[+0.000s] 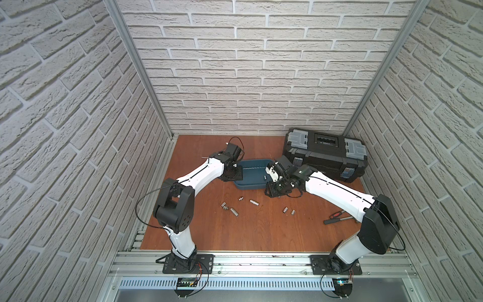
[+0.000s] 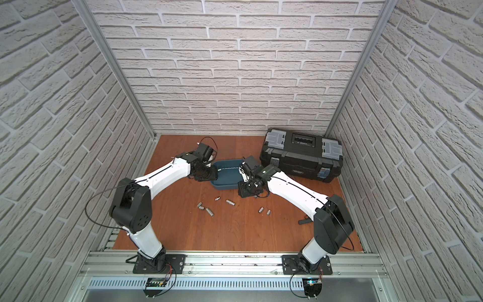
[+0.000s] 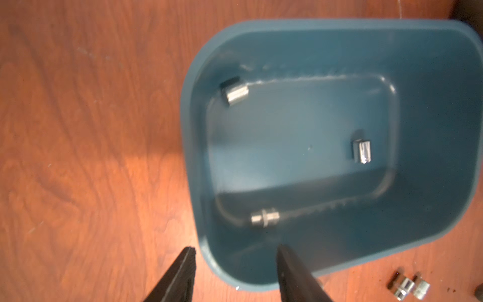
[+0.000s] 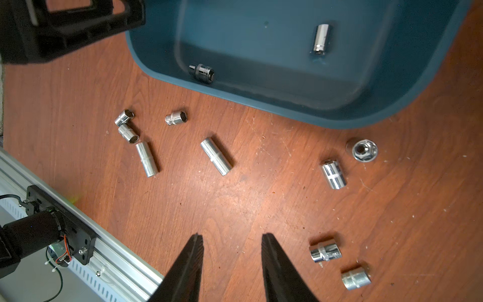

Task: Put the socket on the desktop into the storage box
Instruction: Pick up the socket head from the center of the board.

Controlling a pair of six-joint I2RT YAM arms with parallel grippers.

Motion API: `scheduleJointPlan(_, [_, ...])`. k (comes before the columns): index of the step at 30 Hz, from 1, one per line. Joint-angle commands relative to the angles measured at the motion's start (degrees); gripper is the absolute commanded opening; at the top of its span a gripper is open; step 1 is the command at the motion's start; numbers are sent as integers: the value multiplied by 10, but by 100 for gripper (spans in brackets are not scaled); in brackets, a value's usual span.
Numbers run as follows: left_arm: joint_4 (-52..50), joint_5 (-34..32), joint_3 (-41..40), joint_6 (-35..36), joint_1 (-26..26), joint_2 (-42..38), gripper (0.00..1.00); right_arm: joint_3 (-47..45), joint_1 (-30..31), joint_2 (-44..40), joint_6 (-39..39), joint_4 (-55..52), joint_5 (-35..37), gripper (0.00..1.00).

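The storage box [image 4: 261, 104] — slightly blurred — runs off the frame edge.

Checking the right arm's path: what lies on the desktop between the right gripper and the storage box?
In the right wrist view, one long socket lies between the right gripper and the storage box; otherwise bare desktop.

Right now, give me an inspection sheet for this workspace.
Surface: wood-grain desktop, light scratches.
Job's things: storage box holds three sockets; loose sockets lie on the desktop.
Clutter: closed black toolbox; red-and-black handled tool.
Grippers: left gripper open, empty, over the box rim; right gripper open, empty, over the desktop.
Cables: black cable loops off the left arm, clear of sockets.
Surroundings: brick-pattern walls; aluminium rail.
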Motion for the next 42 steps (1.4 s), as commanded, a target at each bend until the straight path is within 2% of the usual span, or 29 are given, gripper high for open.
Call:
scheduleJointPlan(1, [10, -14, -36, 0, -2, -39, 55, 20, 12, 12, -12, 11, -6, 43])
scheduleJointPlan(17, [3, -31, -186, -22, 0, -140, 57, 65, 53, 62, -24, 9, -3, 43])
scheduleJointPlan(42, [34, -38, -252, -28, 8, -104, 44, 72, 66, 73, -14, 5, 5, 43])
